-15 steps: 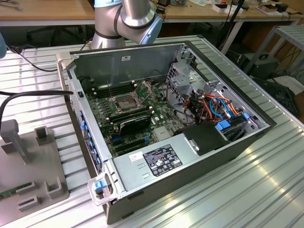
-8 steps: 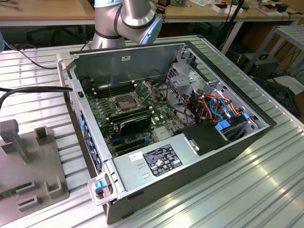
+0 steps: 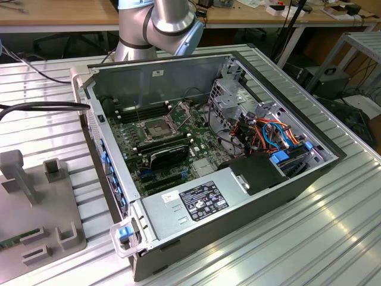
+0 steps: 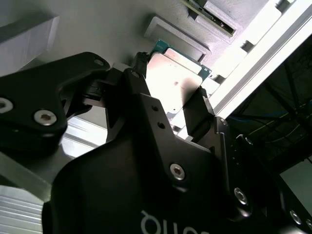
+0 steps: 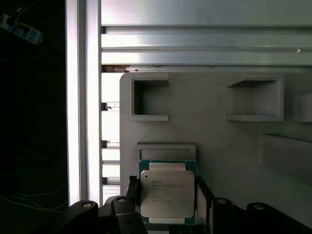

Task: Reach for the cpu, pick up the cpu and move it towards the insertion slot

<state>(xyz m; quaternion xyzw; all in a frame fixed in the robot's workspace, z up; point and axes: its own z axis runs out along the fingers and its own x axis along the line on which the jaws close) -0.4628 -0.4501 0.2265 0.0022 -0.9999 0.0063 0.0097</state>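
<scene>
Caught at the pick-up step, by this reading: reach done, carry not begun. Found the pincer (image 5: 166,181) clenched on the cpu (image 5: 167,195), with one black finger (image 4: 204,109) hard against each of two opposite edges and no gap to be made out in either wrist view. Saw the cpu lying flat, silvery lid up over a green border, on the pale grey fixture (image 5: 219,136), just beside the lip of a shallow raised frame there. Could not tell whether already raised off that surface or resting on it.

Found the insertion slot (image 3: 156,128) in the exterior view, on the green board inside the open computer case (image 3: 161,77), near a glossy black card (image 3: 169,156). Saw the case standing on the ribbed aluminium desk (image 3: 321,238).

Judged the transfer as barely started. Judged the next move to call for a straight, level lift, clear of the fixture's raised blocks. Judged it to call also for a steady hold on those thin edges, given so little contact there and some risk of tilt or slip. Judged, too, that clearance over the case wall would matter before any descent toward the slot.
</scene>
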